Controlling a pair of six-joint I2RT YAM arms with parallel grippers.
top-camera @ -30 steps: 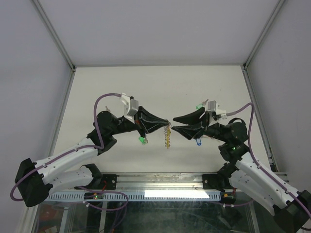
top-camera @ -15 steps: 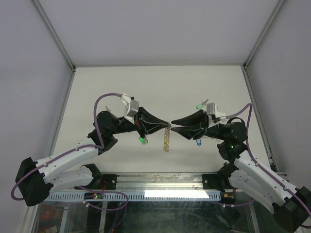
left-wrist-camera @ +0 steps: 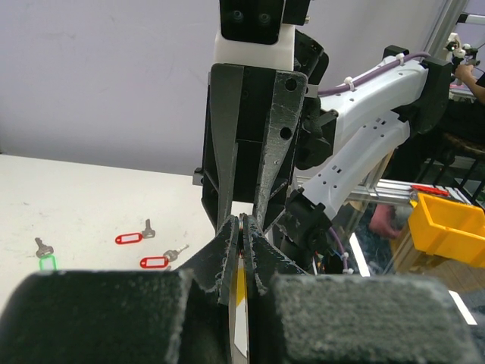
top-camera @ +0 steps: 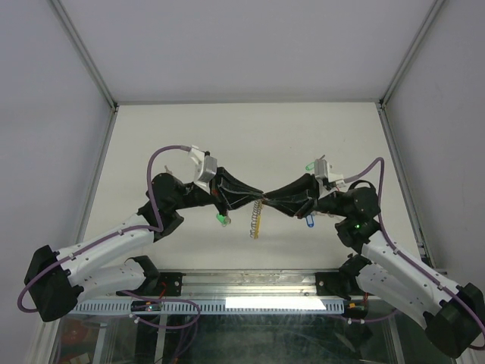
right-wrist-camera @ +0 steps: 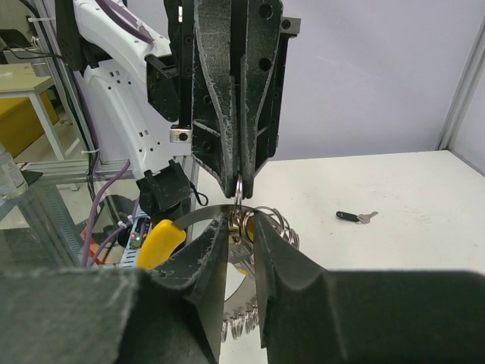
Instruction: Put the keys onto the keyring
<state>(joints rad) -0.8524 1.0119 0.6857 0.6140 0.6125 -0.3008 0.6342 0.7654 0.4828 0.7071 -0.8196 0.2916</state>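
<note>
The left gripper [left-wrist-camera: 241,229] is pressing its fingers together on the thin top loop of the keyring [top-camera: 256,220], holding it up above the table [top-camera: 227,136], near the middle and toward the near edge. The right gripper [right-wrist-camera: 241,227] is meeting it tip to tip from the right. Its fingers are standing only narrowly apart on either side of the same loop, and I cannot tell whether the pads are touching the metal. Below the two tips the silvery coiled ring is hanging down, with its yellow part [right-wrist-camera: 161,243] at the low end.

The keys are lying loose on the table, well apart from the ring. On the left, a green-tagged key [left-wrist-camera: 45,259] is lying by the left arm. Two red-tagged keys [left-wrist-camera: 129,238] [left-wrist-camera: 154,262] are lying by the right arm. On the right, a blue-tagged key [top-camera: 310,222] is showing just beside the right arm, and a black-tagged key [right-wrist-camera: 355,217] is lying alone on the tabletop.
</note>
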